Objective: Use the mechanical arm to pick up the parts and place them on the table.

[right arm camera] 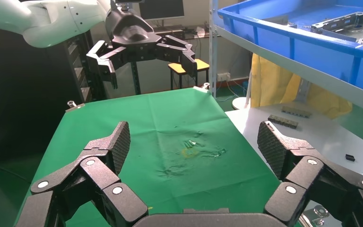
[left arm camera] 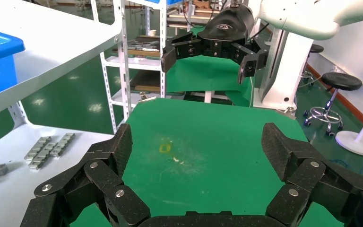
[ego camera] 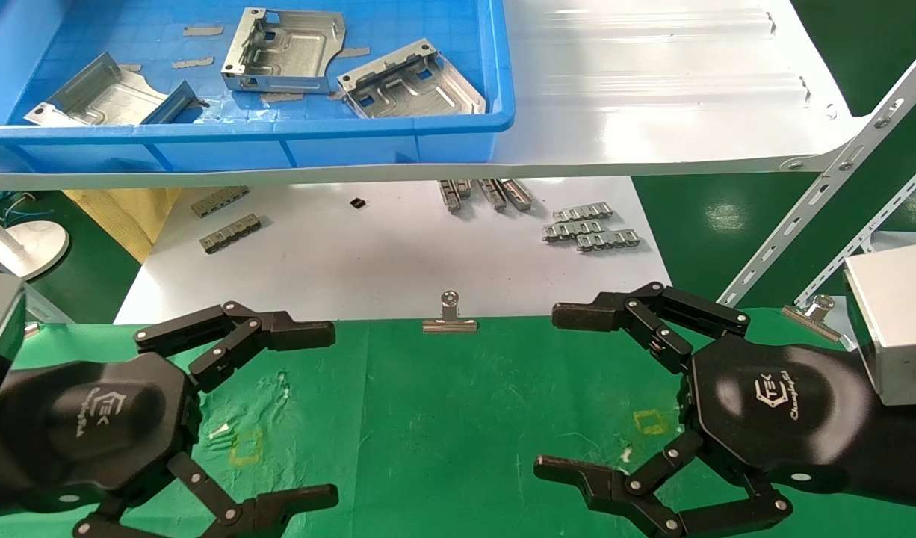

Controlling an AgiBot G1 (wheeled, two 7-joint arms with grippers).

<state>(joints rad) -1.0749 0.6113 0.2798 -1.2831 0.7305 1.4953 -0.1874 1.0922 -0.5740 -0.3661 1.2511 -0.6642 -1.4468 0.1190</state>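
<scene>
Three silvery sheet-metal parts lie in a blue bin (ego camera: 398, 149) on the upper shelf: one at the left (ego camera: 99, 93), one in the middle (ego camera: 282, 52), one at the right (ego camera: 413, 82). One part also shows in the right wrist view (right arm camera: 345, 23). My left gripper (ego camera: 329, 413) hovers open and empty over the left of the green table (ego camera: 443, 418). My right gripper (ego camera: 549, 390) hovers open and empty over its right. Both are in front of the bin. Each wrist view shows its own open jaws over bare cloth.
A glossy white shelf panel (ego camera: 652, 90) carries the bin. Below it a white board (ego camera: 391, 246) holds grey link strips (ego camera: 589, 228). A silver binder clip (ego camera: 449, 317) grips the cloth's far edge. A slanted shelf bracket (ego camera: 839, 172) stands at the right.
</scene>
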